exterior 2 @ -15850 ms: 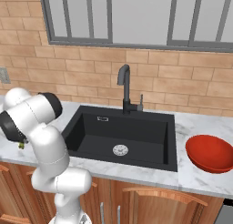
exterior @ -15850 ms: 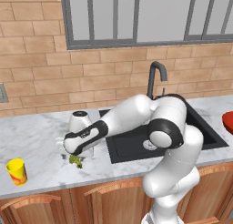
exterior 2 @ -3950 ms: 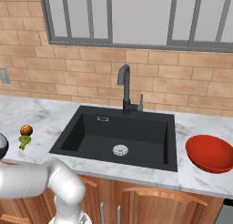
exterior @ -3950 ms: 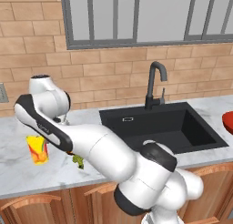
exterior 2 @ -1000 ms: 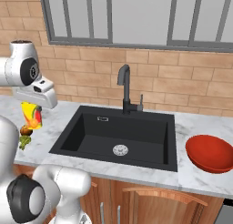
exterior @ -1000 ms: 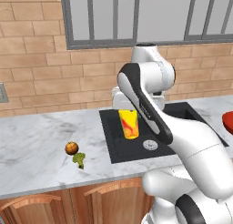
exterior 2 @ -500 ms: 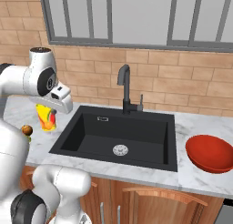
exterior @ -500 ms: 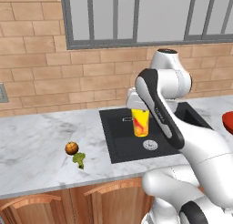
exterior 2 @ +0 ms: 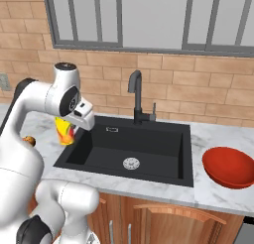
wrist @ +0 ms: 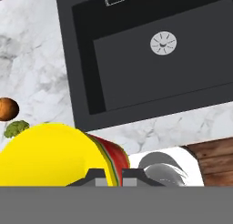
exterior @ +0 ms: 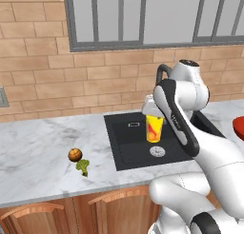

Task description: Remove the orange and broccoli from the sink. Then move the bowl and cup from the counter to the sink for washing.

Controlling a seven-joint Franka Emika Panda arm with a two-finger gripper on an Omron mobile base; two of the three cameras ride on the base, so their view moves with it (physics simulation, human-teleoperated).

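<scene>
the cup (exterior: 153, 128) hangs mid-frame over the sink (exterior: 127, 147), jaws clamped on its rim. orange (exterior: 74, 154) and broccoli (exterior: 83, 166) lie lower left on the counter (exterior: 38, 152). next: lower and release it inside the basin.

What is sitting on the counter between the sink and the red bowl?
Nothing. In the right base view, just bare marble counter lies between the sink and the red bowl.
</scene>
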